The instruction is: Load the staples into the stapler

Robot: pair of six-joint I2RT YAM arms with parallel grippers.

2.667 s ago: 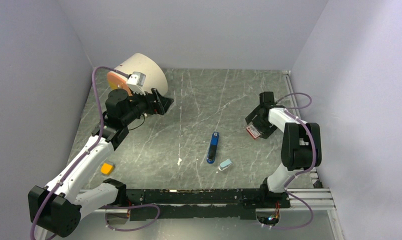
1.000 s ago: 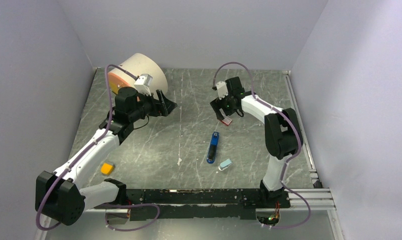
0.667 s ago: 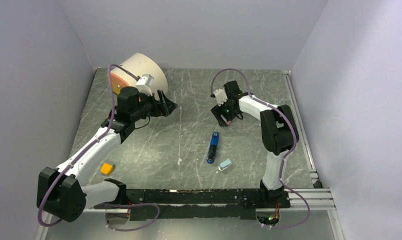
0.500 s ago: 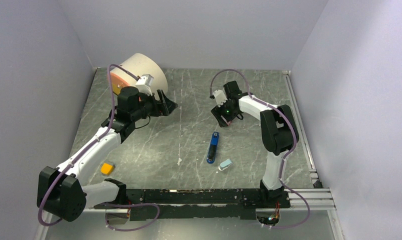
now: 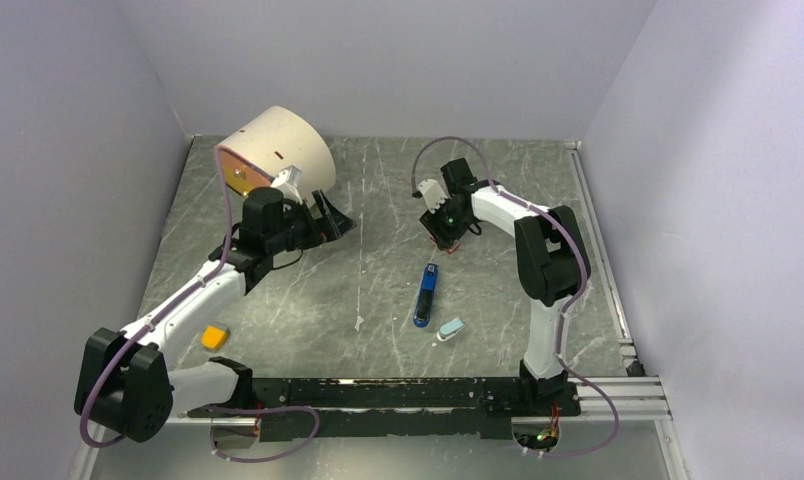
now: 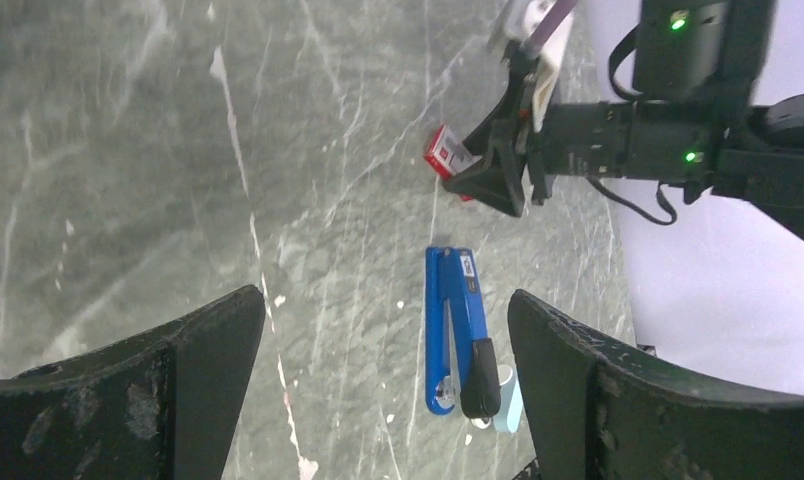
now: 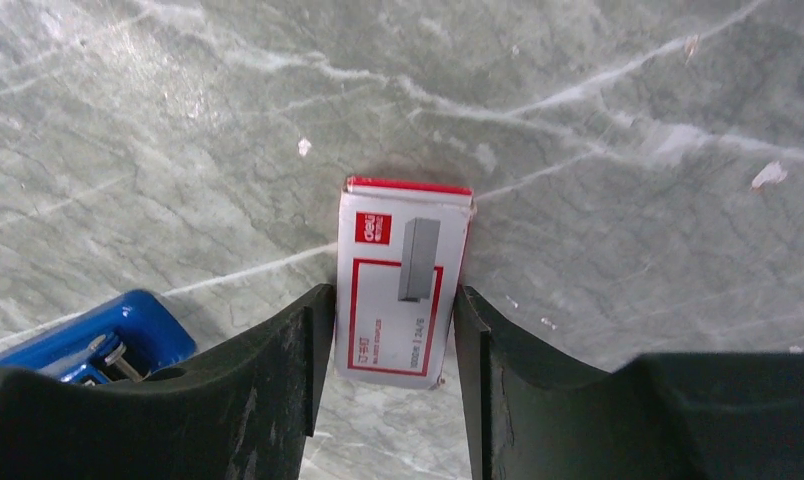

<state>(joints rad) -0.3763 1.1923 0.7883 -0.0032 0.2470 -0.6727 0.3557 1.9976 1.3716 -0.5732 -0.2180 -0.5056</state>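
Right wrist shows the right gripper [image 7: 393, 300] pinching a small red-and-white cardboard box [image 7: 403, 265] lengthwise, slim blue stapler [image 7: 103, 335] just beside, toward the bench's near edge.

The stapler [image 5: 427, 295] is lying near the middle of the table [image 5: 378, 190], its length running near to far. The oblong piece [image 5: 450, 328] is sitting just beside its near end, on the right. Just beyond its far end, the small box [image 7: 403, 290] is lying flat on the table between the fingers of the right gripper [image 7: 393, 300], which seem to be touching both its sides. The large drum [image 5: 278, 150] is resting on its side at the far left, with the left gripper [image 6: 383, 320] hanging near its right side. The small block [image 5: 214, 337] is sitting well apart, near the left edge.
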